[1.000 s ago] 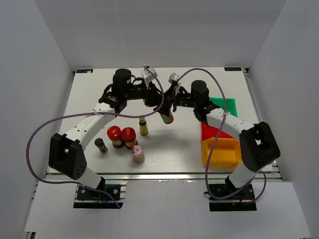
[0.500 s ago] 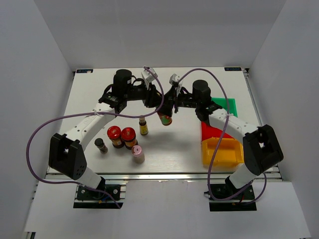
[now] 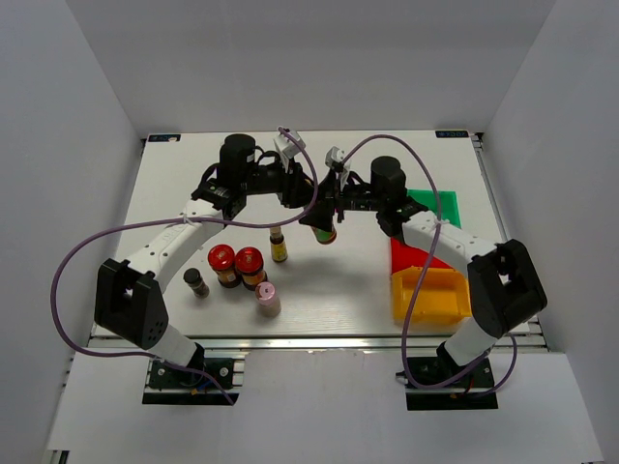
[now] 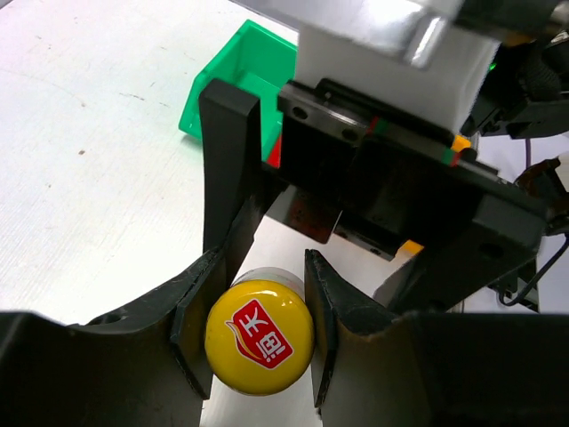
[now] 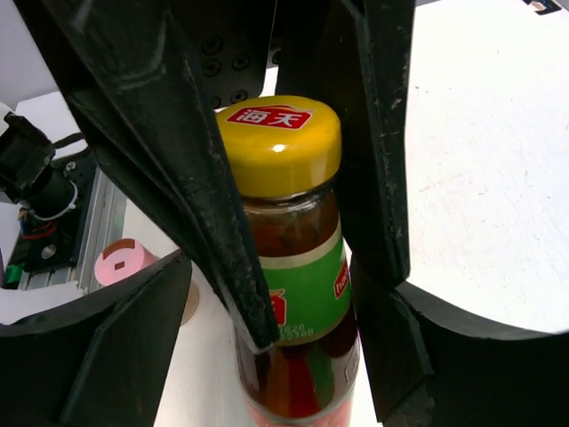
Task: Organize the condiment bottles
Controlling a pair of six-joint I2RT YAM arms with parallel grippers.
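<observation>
Right end effector (image 5: 271,294) leftward, bottle (image 3: 322,230) apparently over table (image 3: 353,285) centre

Yellow-capped sauce bottle (image 4: 259,336) clamped between left gripper (image 4: 263,285) jaws; green bin (image 4: 244,84) beyond, on white table (image 4: 89,160).

White table (image 3: 174,193) carries red-lidded jars (image 3: 235,261), dark bottle (image 3: 196,281), pink-capped bottle (image 3: 267,298), brown bottle (image 3: 279,245) at left; green bin (image 3: 440,205), red bin (image 3: 411,253), yellow bin (image 3: 430,293) at right.
</observation>
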